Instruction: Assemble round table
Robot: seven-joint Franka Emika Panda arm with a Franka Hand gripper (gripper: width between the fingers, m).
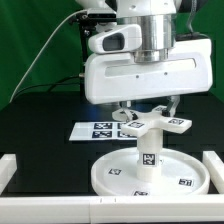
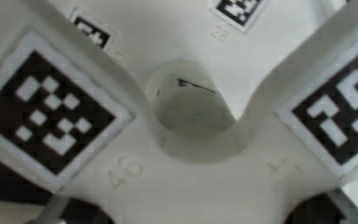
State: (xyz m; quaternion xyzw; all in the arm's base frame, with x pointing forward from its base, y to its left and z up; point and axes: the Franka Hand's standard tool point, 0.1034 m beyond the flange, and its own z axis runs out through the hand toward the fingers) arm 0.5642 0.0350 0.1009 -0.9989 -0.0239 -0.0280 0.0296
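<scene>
In the exterior view, the big white robot arm is hanging over a black surface [image 1: 40, 120]. The large round disc [image 1: 115, 178] is lying flat on the surface, near the front. The short thick post [image 1: 148, 155] is standing upright in the middle of the disc, with a black-and-white tag on its side. The four-armed cross piece [image 1: 152, 124] is sitting right on top of the post, and its arms are sticking out with tags on their ends. The claw [image 1: 146, 110] is reaching down from the boxy white body just above the cross piece. Its fingers are coming down close around the middle of the cross piece, and they are squeezing it. Behind the disc, the marker board [image 1: 92, 129] is lying flat on the surface, partly hidden by the cross piece. White rails are running along the near edge of the surface.

In the wrist view, the cross piece [image 2: 179, 120] is filling almost the whole picture, very close to the camera. The post is showing below, between two of its arms. Big square tags are sitting on the arms on both sides. The picture is blurry, and the claw's fingers are not clear here.
</scene>
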